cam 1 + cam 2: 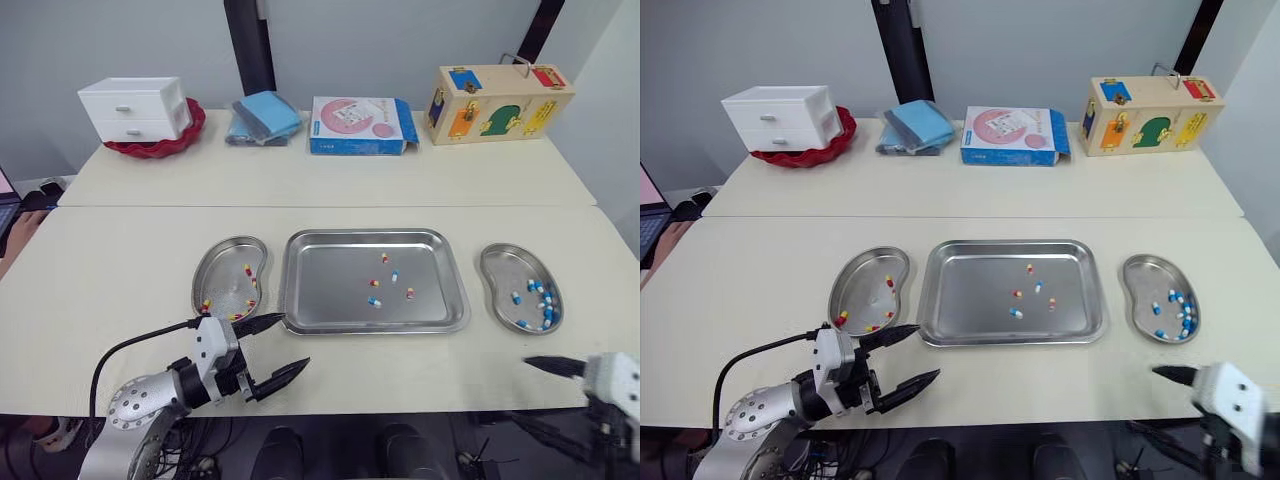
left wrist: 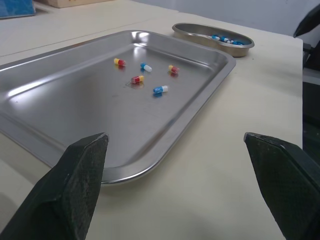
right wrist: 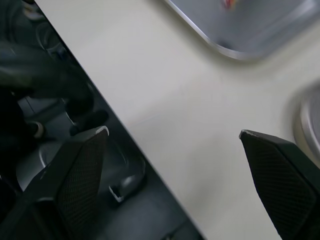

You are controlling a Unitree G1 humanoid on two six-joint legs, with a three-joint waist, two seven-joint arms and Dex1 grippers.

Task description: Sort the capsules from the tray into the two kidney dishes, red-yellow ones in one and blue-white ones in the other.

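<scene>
Your left gripper [image 1: 291, 342], open and empty, sat nearer the capsules [image 1: 375, 301] in the tray [image 1: 325, 295], ahead-right; right gripper [image 3: 172, 131] also open.

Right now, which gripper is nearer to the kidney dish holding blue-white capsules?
Right. The right gripper is just in front of the blue-white dish; the left gripper is across the tray, in front of the red-yellow dish.

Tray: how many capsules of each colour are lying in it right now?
Red-yellow capsules: 3
Blue-white capsules: 2
Total in the tray: 5
</scene>
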